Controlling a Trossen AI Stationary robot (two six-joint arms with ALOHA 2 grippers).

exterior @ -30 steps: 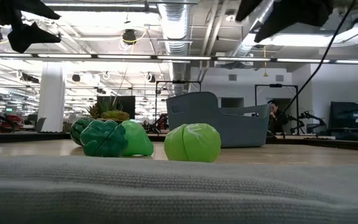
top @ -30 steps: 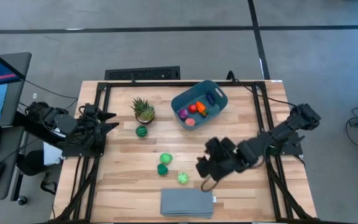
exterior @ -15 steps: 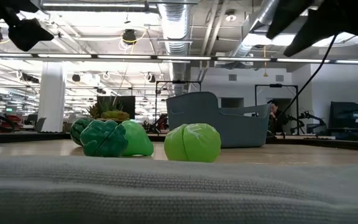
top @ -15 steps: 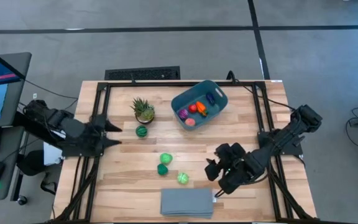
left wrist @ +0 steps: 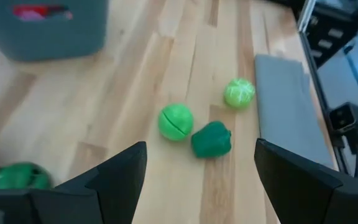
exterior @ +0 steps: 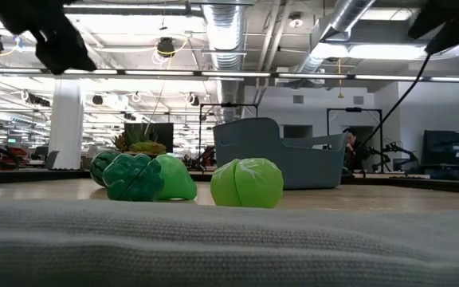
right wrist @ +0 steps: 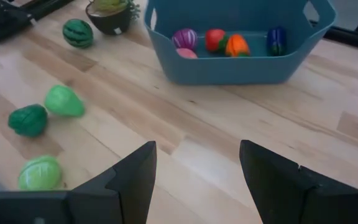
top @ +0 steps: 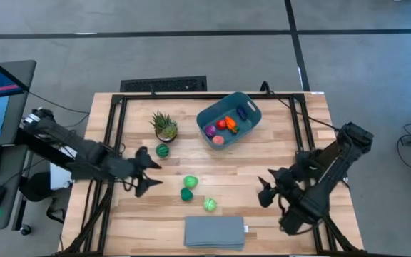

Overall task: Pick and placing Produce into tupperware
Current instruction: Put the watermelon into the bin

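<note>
Four green produce pieces rest on the wooden table: a striped melon [top: 163, 150], a light green one [top: 190, 183], a dark green one [top: 186, 194] and a cabbage [top: 210, 205]. The teal tupperware [top: 228, 119] stands at the far middle with several coloured pieces inside, among them purple [right wrist: 185, 38], red [right wrist: 214, 38] and orange [right wrist: 237, 45]. My left gripper [top: 153, 173] hovers open above the table, left of the green pieces [left wrist: 175, 121]. My right gripper [top: 262, 191] hovers open to the right of the cabbage, pointing toward the tupperware [right wrist: 241, 43].
A spiky potted plant [top: 165, 126] stands far left, beside the melon. A flat grey slab [top: 215, 232] lies at the near edge, just beyond the cabbage. Bare wood lies between the tupperware and my right gripper. Black frame rails run along both table sides.
My left gripper has swung in from the left edge over the table toward the green pieces, tipping downward and sinking a little. My right gripper has drawn back toward the table's right edge and turned. Both stay open. No produce has moved.
</note>
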